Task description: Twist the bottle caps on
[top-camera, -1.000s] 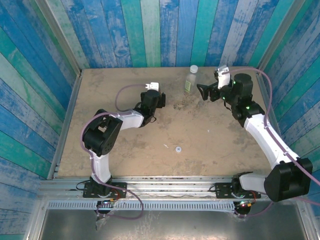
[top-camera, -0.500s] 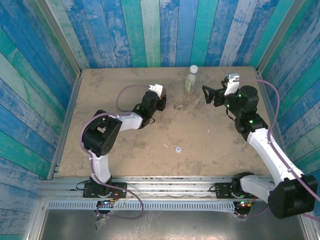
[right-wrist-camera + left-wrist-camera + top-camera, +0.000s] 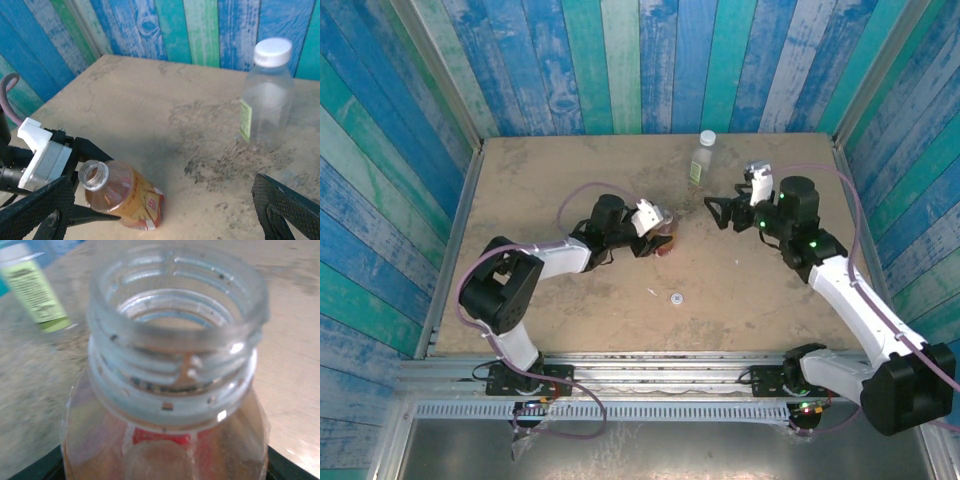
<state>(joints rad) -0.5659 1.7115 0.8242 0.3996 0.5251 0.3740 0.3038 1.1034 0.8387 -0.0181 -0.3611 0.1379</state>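
Judged tiny, light, rigid, slippery: loose white cap (image 3: pixel 676 298); calls for a pinch across its rim. Lies flat toward the table's (image 3: pixel 540 320) near edge. Left gripper (image 3: pixel 658 230) clamped round tilted, uncapped amber bottle (image 3: pixel 131 196), red-labelled, near mid-table. Right gripper (image 3: pixel 720 212) spread wide, empty, near capped pale bottle (image 3: pixel 701 160) at far edge.

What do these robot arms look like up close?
Both the left arm and right arm have white shells between chunky black joints, with a mauve cable looping along each. The left gripper and right gripper have black fingers and a white camera block.
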